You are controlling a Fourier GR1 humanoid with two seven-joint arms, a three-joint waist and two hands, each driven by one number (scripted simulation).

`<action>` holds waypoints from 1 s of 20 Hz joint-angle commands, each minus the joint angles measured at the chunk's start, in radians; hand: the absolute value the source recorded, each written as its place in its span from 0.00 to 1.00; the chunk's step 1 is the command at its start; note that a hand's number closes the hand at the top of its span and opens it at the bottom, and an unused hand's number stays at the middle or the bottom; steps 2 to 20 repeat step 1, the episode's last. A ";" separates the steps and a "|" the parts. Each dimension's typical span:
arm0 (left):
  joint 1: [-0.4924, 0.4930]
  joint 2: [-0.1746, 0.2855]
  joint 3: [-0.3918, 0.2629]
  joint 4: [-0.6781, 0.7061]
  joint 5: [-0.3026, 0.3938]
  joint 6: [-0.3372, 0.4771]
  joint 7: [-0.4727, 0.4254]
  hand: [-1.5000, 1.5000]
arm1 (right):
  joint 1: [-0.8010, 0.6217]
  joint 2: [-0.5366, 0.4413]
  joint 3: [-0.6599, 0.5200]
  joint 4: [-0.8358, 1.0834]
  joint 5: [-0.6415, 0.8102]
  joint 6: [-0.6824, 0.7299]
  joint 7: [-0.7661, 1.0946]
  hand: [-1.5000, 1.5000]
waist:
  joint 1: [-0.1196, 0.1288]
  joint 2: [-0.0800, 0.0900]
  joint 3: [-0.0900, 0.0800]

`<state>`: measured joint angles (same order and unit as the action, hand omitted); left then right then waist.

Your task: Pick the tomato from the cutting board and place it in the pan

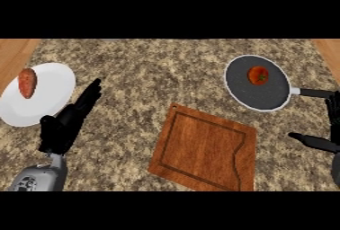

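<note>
Tomato (258, 75) sits inside dark pan (266, 96), head view, upper right. Wooden cutting board (206, 152) lower centre, apart from pan. My right hand (317, 143) near pan handle, fingers spread, holding nothing. My left hand (65, 122) open, fingers straight, beside white plate (46, 101) with reddish-brown meat piece (27, 83).

Light even, fairly bright over whole counter (146, 67) — soft, diffuse. White plate (53, 87) brightest (left of frame); pan (264, 98) interior dark, matte, upper right.
</note>
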<state>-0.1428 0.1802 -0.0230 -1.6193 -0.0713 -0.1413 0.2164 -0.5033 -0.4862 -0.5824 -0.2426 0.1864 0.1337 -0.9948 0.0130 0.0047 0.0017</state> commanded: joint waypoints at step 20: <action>-0.012 -0.012 0.010 0.037 -0.025 0.018 -0.026 0.50 | 0.044 0.046 0.004 0.020 -0.010 -0.056 -0.104 0.00 | 0.002 0.002 0.001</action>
